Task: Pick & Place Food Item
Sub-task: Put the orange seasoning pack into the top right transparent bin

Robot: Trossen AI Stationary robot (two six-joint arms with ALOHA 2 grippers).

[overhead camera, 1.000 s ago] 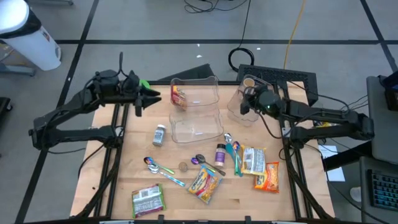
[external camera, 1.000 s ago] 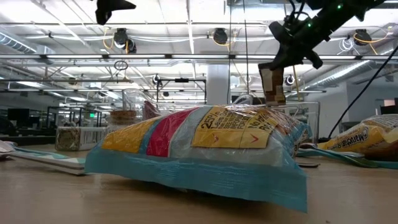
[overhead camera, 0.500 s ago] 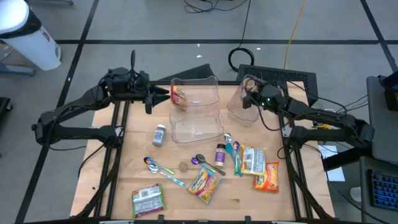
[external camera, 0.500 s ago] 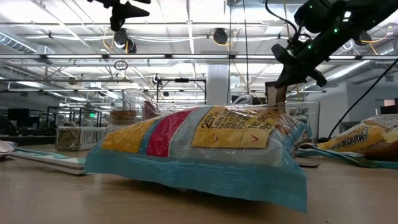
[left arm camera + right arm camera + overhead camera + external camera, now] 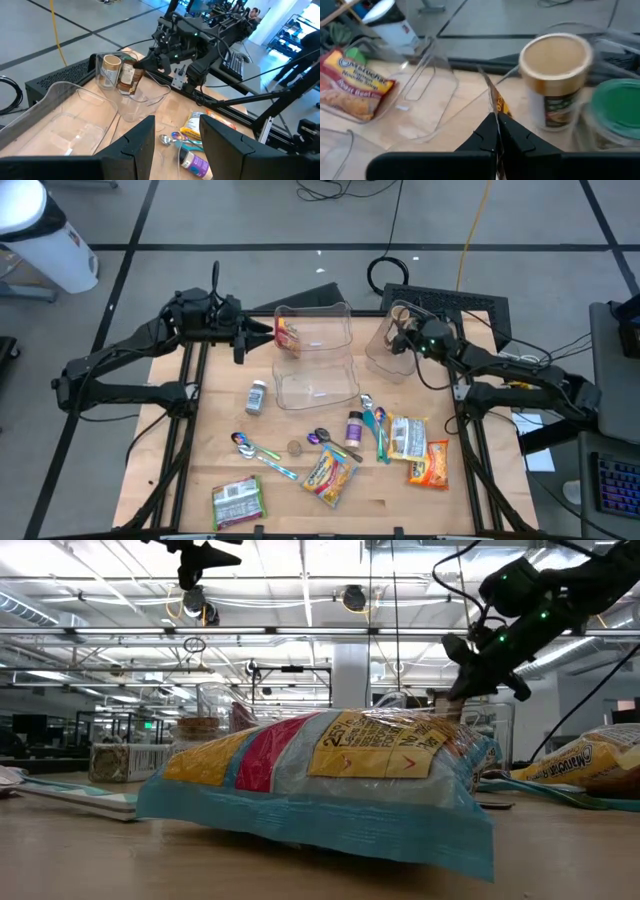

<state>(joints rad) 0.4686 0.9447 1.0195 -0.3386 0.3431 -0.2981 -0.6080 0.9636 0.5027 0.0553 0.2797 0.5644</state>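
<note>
From above, the right gripper (image 5: 403, 340) sits over the clear round tub (image 5: 392, 355) at the far right of the bench (image 5: 200, 460), its fingers pressed together on the thin edge of a brown food packet (image 5: 399, 346) that is mostly hidden beneath it. The left gripper (image 5: 244, 338) hovers at the far left edge, beside a clear rectangular bin (image 5: 314, 330) holding a noodle packet (image 5: 287, 333); a second clear bin (image 5: 316, 383) lies nearer the middle. Spoons (image 5: 255, 448), a purple-capped bottle (image 5: 354, 424) and snack bags (image 5: 330, 473) are scattered toward the near side.

In the low view, a blue, red and yellow snack bag fills the foreground. Behind it the right gripper (image 5: 458, 680) points down; only a sliver of the packet (image 5: 444, 707) shows below it, long axis upright.

The left wrist view shows the left gripper's own fingers (image 5: 131, 150) spread apart, holding nothing. Farther off, the right gripper (image 5: 145, 62) pinches the packet (image 5: 129, 77) by its upper end; the packet hangs long axis nearly vertical, lower end inside the tub (image 5: 137, 100), just beside a gold-lidded jar (image 5: 109, 70).

The right wrist view has the closed fingers (image 5: 490, 131) clamping the packet's edge (image 5: 496, 105), seen edge-on and running straight away from the gripper. The gold-lidded jar (image 5: 556, 80) and a green-lidded jar (image 5: 616, 107) stand close by.
</note>
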